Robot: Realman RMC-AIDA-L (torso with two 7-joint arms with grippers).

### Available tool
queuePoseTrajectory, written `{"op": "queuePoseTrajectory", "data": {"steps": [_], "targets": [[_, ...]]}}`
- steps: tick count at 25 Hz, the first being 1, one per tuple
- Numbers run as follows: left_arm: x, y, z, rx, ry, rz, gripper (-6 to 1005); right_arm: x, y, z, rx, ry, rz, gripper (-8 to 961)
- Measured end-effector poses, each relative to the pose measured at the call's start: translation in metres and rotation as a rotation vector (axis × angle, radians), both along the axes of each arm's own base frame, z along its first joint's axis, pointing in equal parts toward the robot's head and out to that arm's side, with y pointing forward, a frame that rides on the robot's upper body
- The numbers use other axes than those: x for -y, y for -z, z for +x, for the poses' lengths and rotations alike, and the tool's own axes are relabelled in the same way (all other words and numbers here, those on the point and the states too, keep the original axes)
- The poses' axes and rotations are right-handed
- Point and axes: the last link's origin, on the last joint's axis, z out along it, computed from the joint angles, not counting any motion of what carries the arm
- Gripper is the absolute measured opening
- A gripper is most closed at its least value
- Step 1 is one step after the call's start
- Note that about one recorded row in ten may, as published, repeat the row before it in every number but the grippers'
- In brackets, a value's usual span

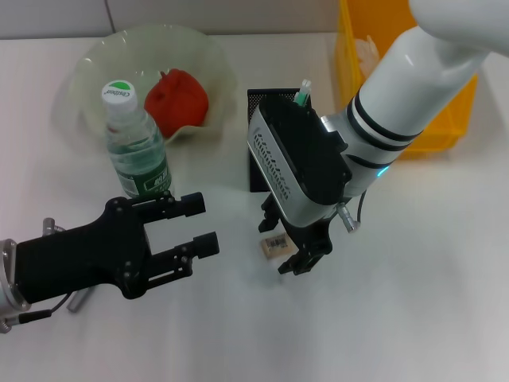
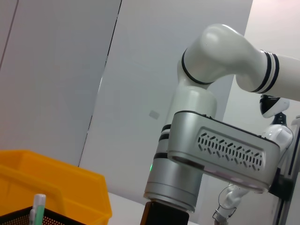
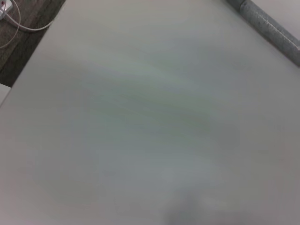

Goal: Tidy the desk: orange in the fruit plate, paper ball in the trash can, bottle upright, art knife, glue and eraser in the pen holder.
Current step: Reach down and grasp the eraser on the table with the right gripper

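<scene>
A small beige eraser (image 1: 276, 244) lies on the white desk. My right gripper (image 1: 289, 241) stands open directly over it, one finger on each side. Just behind stands the black mesh pen holder (image 1: 258, 143) with a green-tipped stick (image 1: 304, 91) poking out, the same stick (image 2: 37, 208) that shows in the left wrist view. The bottle (image 1: 135, 143) stands upright with its cap on. A reddish-orange fruit (image 1: 176, 99) rests in the pale fruit plate (image 1: 87, 68). My left gripper (image 1: 201, 225) hangs open at the lower left, holding nothing. I cannot make out the art knife.
A yellow bin (image 1: 433, 127) at the back right holds white paper (image 1: 364, 49); it is the yellow bin (image 2: 56, 180) of the left wrist view, beside my right arm (image 2: 220, 150). A grey rod (image 3: 267, 23) crosses a corner of the right wrist view.
</scene>
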Motion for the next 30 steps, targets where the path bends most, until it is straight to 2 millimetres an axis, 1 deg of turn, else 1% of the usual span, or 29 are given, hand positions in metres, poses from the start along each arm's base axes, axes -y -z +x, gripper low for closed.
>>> {"op": "queuePoseTrajectory", "data": {"steps": [18,23,30], "targets": [[-0.0056,-0.0002,0.0034,0.009,-0.002,0.019,576,-0.0040,0.0021,0.0097,-0.004,-0.007,0.022,613],[-0.0065,-0.0003,0.0040,0.009,0.000,0.021,576,-0.0053,0.0024,0.0090,-0.008,-0.017,0.026,462],[-0.0097,0.0000,0.0054,0.004,0.003,0.024,576,-0.0053,0.0026,0.0094,-0.008,-0.020,0.026,395]]}}
